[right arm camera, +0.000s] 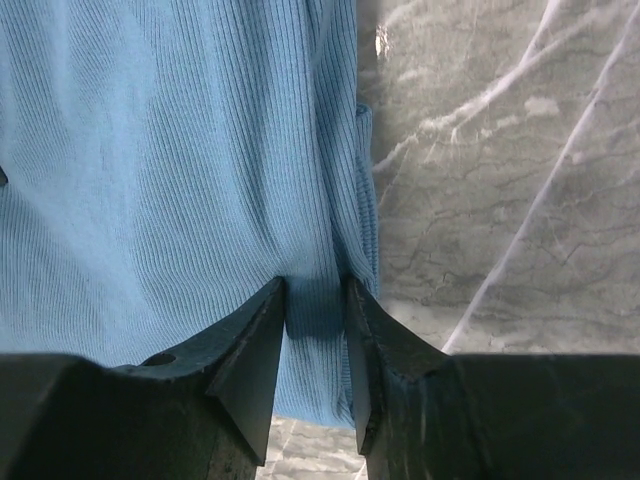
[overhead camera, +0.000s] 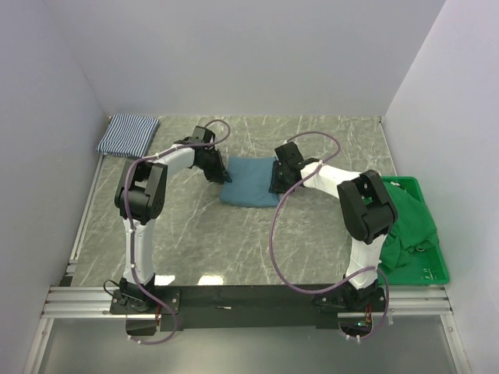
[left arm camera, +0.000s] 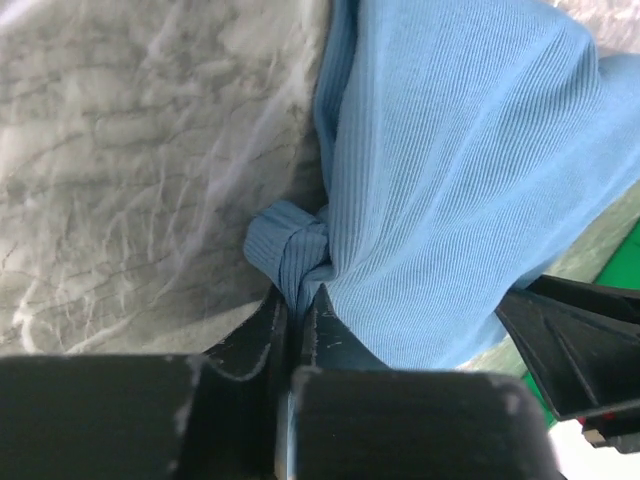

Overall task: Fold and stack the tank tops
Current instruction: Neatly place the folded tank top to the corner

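Teal tank top [overhead camera: 251,185] lies folded at the centre of the table [overhead camera: 312,234]; my left gripper [left arm camera: 298,300] pinches one side edge, my right gripper [right arm camera: 314,290] is letting go of the opposite.

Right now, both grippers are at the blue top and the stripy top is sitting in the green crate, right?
Not quite. The stripy top is not in the green crate. It lies folded on the table at its far left corner, as the top view shows. The left gripper and the right gripper are indeed at the blue top.
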